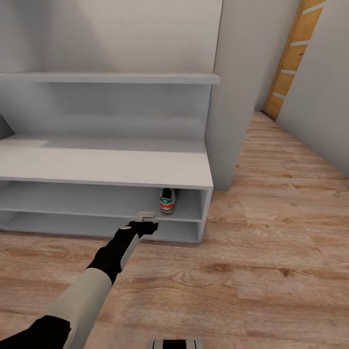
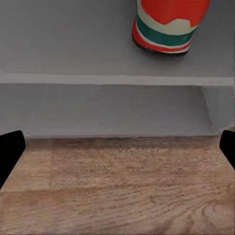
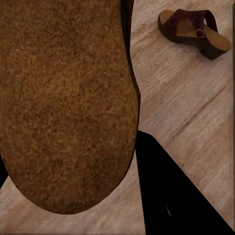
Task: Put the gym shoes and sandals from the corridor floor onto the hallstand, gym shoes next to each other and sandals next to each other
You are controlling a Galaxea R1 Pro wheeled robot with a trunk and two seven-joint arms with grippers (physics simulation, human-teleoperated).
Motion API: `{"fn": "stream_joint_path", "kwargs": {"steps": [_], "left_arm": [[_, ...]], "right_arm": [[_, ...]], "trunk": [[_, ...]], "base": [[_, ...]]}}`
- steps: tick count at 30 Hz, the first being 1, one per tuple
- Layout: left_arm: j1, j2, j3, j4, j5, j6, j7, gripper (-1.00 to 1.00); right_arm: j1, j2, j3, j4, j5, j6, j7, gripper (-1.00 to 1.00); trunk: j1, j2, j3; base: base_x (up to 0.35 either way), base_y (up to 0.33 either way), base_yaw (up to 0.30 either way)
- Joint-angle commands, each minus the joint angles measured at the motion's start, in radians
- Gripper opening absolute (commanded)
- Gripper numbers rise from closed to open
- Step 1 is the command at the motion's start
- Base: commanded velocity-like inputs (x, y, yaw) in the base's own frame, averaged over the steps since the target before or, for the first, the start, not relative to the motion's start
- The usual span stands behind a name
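Note:
One gym shoe [image 1: 167, 200], white with a green stripe and red heel, stands on the upper of the hallstand's [image 1: 97, 167] two lower shelves, near its right end. My left gripper [image 1: 145, 216] hangs just in front of that shelf's edge, open and empty. In the left wrist view its dark fingertips [image 2: 10, 152] stand far apart, with the gym shoe's [image 2: 169, 24] heel beyond them. In the right wrist view a sandal's [image 3: 63, 103] tan sole sits close against the camera beside one black finger [image 3: 171, 196]. A second dark brown sandal [image 3: 196, 32] lies on the corridor floor [image 3: 186, 112].
A grey wall pillar [image 1: 237, 97] stands right of the hallstand. An orange wooden door [image 1: 295, 53] is at the corridor's far end. An upper wall shelf [image 1: 106, 77] hangs over the bench top. Wood floor [image 1: 271, 252] stretches to the right.

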Motion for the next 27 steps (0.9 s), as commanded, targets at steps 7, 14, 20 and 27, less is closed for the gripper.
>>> {"fn": "stream_joint_path", "kwargs": {"steps": [7,14,20,27], "left_arm": [[0.008,0.038,0.007,-0.002,0.01,-0.134,0.008,1.0],[0.068,0.103,0.069,0.007,0.011,-0.255,0.005,1.0],[0.091,0.107,0.074,0.103,0.007,-0.362,-0.122,1.0],[0.091,0.11,0.075,0.116,0.009,-0.364,-0.179,1.0]], "right_arm": [[-0.001,0.011,0.006,-0.17,-0.008,0.006,0.0,-1.0],[-0.001,0.107,0.193,-0.199,-0.02,0.0,-0.004,-1.0],[-0.001,0.264,0.247,-0.209,-0.008,-0.003,-0.002,-1.0],[-0.001,0.267,0.248,-0.21,-0.008,-0.004,-0.001,-1.0]], "trunk": [[-0.001,0.0,-0.001],[-0.001,0.0,-0.001],[-0.001,0.0,-0.001],[-0.001,0.0,-0.001]], "base": [[-0.272,0.23,0.0],[-0.23,0.251,0.0],[-0.101,0.294,0.0],[-0.005,0.308,0.0]]}}
